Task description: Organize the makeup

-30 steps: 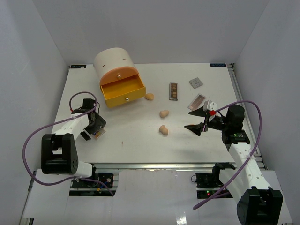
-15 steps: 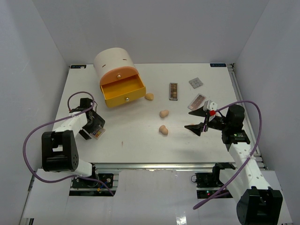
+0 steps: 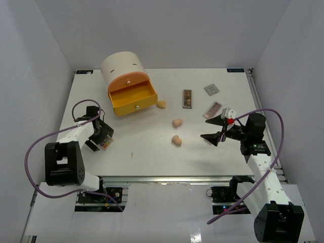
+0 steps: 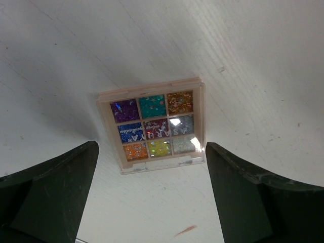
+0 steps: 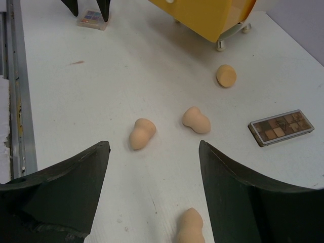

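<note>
The left tool hangs over a little square palette at the left side of the desk, its two fingers wide apart and not touching it. The palette lies flat, face up, turned a bit crooked, with nine glittery colours. There are letters on the colours, but they are too small to read. The right tool is spread wide too, with a tan sponge lying on its side just under it. Three other sponges lie farther out. The brown palette lies flat, its long side running from near to far.
</note>
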Controlling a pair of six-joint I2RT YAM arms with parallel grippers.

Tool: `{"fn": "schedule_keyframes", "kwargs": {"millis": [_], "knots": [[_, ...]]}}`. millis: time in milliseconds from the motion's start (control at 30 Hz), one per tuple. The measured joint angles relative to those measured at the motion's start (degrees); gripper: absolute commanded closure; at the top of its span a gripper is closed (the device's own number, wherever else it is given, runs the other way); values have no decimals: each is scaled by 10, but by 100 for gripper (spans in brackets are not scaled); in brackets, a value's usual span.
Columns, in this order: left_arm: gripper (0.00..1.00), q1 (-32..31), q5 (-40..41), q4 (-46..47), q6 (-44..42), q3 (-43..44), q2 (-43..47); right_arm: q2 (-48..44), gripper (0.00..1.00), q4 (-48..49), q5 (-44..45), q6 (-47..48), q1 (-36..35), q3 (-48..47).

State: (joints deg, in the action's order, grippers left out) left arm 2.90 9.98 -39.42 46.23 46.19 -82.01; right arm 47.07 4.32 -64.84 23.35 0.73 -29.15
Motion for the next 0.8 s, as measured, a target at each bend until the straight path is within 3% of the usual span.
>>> {"fn": "schedule_keyframes", "kwargs": {"millis": [633,800], "knots": [[5,0,2,-19,29,15,-42,0,22,0,0,0,0,0],[60,0,5,-24,23,20,-48,0,22,0,0,0,0,0]]}}
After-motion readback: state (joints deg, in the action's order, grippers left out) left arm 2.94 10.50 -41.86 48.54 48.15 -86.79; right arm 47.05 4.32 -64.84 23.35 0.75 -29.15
